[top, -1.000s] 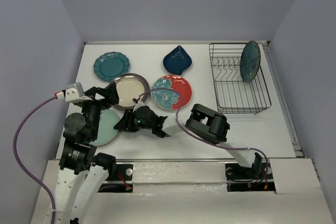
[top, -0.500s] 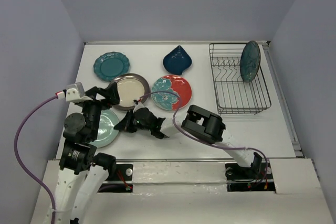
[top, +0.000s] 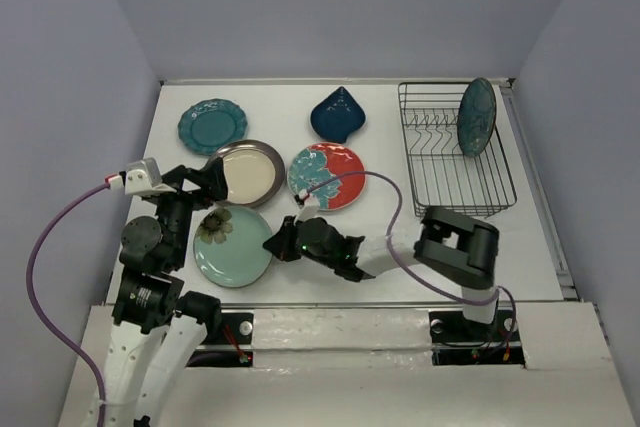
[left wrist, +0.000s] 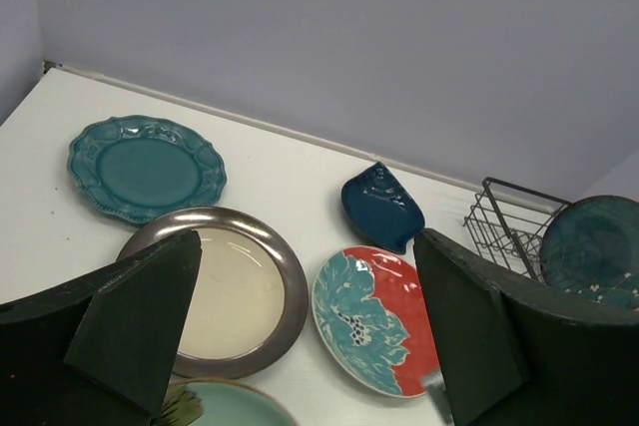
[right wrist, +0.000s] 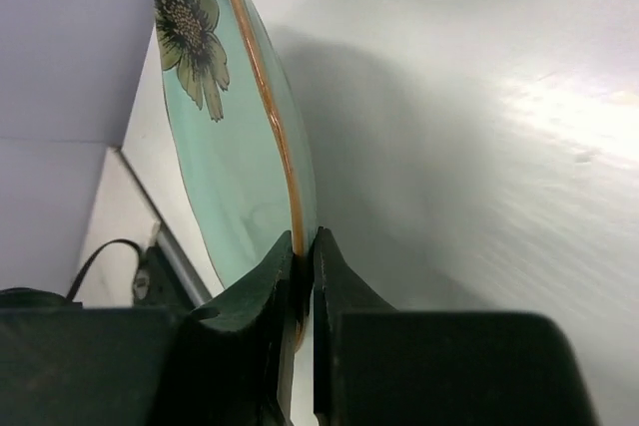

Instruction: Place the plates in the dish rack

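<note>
My right gripper (top: 276, 246) is shut on the rim of the pale mint green plate (top: 232, 245), which has a flower on it; the right wrist view shows the rim (right wrist: 285, 157) pinched between the jaws. The plate is at the near left of the table. My left gripper (top: 213, 179) is open and empty above the cream plate with brown rim (top: 247, 173). The red-and-teal floral plate (top: 327, 176), the scalloped teal plate (top: 212, 126) and the navy teardrop plate (top: 337, 114) lie flat. The glossy dark teal plate (top: 476, 116) stands upright in the black wire dish rack (top: 455, 169).
The rack stands at the back right, near the right wall. A purple cable (top: 372, 209) loops from the right arm over the table by the floral plate. The left arm's base (top: 150, 267) stands beside the mint plate.
My right gripper has drawn back to the right with the mint plate, pulling it out from beside the left arm. The right arm's elbow swung right. The left arm has not moved.
</note>
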You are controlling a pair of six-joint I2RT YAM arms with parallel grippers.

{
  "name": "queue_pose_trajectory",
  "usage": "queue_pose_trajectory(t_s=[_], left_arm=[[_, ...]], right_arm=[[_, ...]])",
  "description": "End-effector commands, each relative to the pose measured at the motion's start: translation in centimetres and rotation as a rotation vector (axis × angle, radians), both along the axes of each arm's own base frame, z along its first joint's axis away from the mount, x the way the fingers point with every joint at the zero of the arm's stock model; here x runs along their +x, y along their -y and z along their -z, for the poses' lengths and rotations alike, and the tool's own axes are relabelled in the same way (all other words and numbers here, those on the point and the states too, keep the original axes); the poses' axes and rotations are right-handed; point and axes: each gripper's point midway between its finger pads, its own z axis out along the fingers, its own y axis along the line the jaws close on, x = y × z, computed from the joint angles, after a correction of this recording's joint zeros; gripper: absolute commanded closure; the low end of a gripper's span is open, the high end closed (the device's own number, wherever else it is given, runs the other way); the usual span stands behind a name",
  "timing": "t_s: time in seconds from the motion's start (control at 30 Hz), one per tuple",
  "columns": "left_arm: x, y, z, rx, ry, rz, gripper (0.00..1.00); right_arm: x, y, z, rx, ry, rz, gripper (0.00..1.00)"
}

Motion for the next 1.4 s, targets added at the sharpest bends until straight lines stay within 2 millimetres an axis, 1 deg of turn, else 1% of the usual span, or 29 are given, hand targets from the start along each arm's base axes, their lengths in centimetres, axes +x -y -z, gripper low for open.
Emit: queue_pose_trajectory(t_s=[0.0, 0.03, 0.07, 0.1, 0.13, 0.17, 0.2, 0.27, 0.3, 0.33, 0.37, 0.4, 0.43, 0.5, 0.53, 0.6, 0.63, 0.73, 0.77, 0.8, 0.9, 0.93, 0.97, 1.0, 1.1, 1.17, 1.2, 1.3, 1.37], left_arm=[[-0.8, -0.2, -3.0, -0.022, 0.102, 0.002, 0.01], [-0.9, -0.2, -3.1, -0.022, 0.105, 0.004, 0.01], [-1.1, -0.2, -3.3, -0.024, 0.112, 0.007, 0.01], [-1.2, -0.2, -3.3, -0.024, 0.114, 0.008, 0.01], [-1.3, -0.2, -3.4, -0.023, 0.119, 0.013, 0.01], [-1.4, -0.2, -3.6, -0.028, 0.125, 0.013, 0.01], [-1.7, -0.2, -3.8, -0.031, 0.136, 0.016, 0.01], [-2.1, -0.1, -4.1, -0.034, 0.150, 0.028, 0.01], [-2.3, -0.1, -4.3, -0.035, 0.157, 0.032, 0.01], [-2.4, 0.1, -4.4, -0.037, 0.162, 0.040, 0.01], [-2.6, 0.3, -4.4, -0.036, 0.165, 0.052, 0.01], [-2.7, 0.4, -4.6, -0.038, 0.171, 0.058, 0.01], [-2.8, 0.5, -4.5, -0.037, 0.171, 0.064, 0.01], [-3.1, 0.7, -4.8, -0.040, 0.181, 0.077, 0.01], [-3.2, 0.8, -4.9, -0.040, 0.185, 0.081, 0.01], [-3.5, 0.7, -5.1, -0.041, 0.195, 0.084, 0.01], [-3.6, 0.7, -5.2, -0.042, 0.198, 0.082, 0.01], [-3.9, 0.8, -5.4, -0.041, 0.208, 0.091, 0.01], [-4.0, 0.8, -5.4, -0.040, 0.208, 0.095, 0.01], [-4.0, 0.9, -5.4, -0.041, 0.208, 0.098, 0.01], [-4.1, 1.2, -5.5, -0.040, 0.211, 0.117, 0.01], [-4.2, 1.3, -5.5, -0.038, 0.212, 0.121, 0.01], [-4.3, 1.3, -5.6, -0.040, 0.215, 0.120, 0.01], [-4.4, 1.3, -5.6, -0.040, 0.216, 0.124, 0.01], [-4.6, 1.5, -5.8, -0.042, 0.222, 0.137, 0.01], [-4.6, 1.7, -5.8, -0.043, 0.222, 0.145, 0.01], [-4.7, 1.8, -5.8, -0.042, 0.223, 0.150, 0.01], [-4.8, 1.9, -5.9, -0.042, 0.225, 0.161, 0.01], [-4.8, 1.9, -5.9, -0.040, 0.226, 0.158, 0.01]], right_arm=[[4.0, 5.4, -16.1, 0.128, 0.432, 0.223, 0.93], [5.3, 7.4, -17.3, 0.095, 0.475, 0.277, 0.93], [6.5, 9.7, -17.2, 0.006, 0.495, 0.337, 0.93], [7.1, 12.2, -20.5, -0.003, 0.559, 0.380, 0.93], [9.3, 15.1, -21.7, -0.038, 0.579, 0.450, 0.93], [10.3, 17.1, -22.7, -0.058, 0.594, 0.483, 0.93], [10.6, 19.5, -24.3, -0.102, 0.617, 0.515, 0.93], [11.7, 23.2, -26.3, -0.174, 0.685, 0.605, 0.93], [13.1, 26.6, -27.4, -0.292, 0.714, 0.698, 0.93], [13.4, 28.6, -28.8, -0.334, 0.742, 0.747, 0.93], [14.4, 32.1, -29.4, -0.463, 0.769, 0.838, 0.93], [14.3, 33.1, -30.2, -0.518, 0.792, 0.863, 0.93], [15.1, 36.2, -31.7, -0.565, 0.799, 0.951, 0.93], [15.8, 39.3, -32.9, -0.637, 0.809, 1.021, 0.93], [16.3, 42.0, -34.0, -0.684, 0.811, 1.086, 0.93], [17.2, 44.0, -34.0, -0.759, 0.798, 1.119, 0.93], [17.7, 46.0, -34.2, -0.798, 0.786, 1.163, 0.93], [19.6, 48.0, -33.0, -0.884, 0.754, 1.186, 0.93], [20.2, 49.3, -33.0, -0.892, 0.747, 1.204, 0.93], [21.0, 49.7, -32.2, -0.916, 0.733, 1.198, 0.93], [22.4, 51.2, -32.0, -0.983, 0.709, 1.208, 0.93], [23.2, 51.5, -31.2, -1.042, 0.699, 1.184, 0.93], [23.5, 51.8, -31.1, -1.063, 0.698, 1.180, 0.93], [23.9, 52.7, -31.1, -1.076, 0.697, 1.182, 0.93], [25.2, 52.9, -30.0, -1.105, 0.692, 1.145, 0.93], [25.7, 53.9, -29.4, -1.150, 0.679, 1.146, 0.93], [26.3, 53.9, -28.8, -1.175, 0.684, 1.136, 0.93], [27.0, 54.7, -27.9, -1.224, 0.668, 1.150, 0.93], [26.9, 55.1, -28.1, -1.244, 0.668, 1.183, 0.93]])
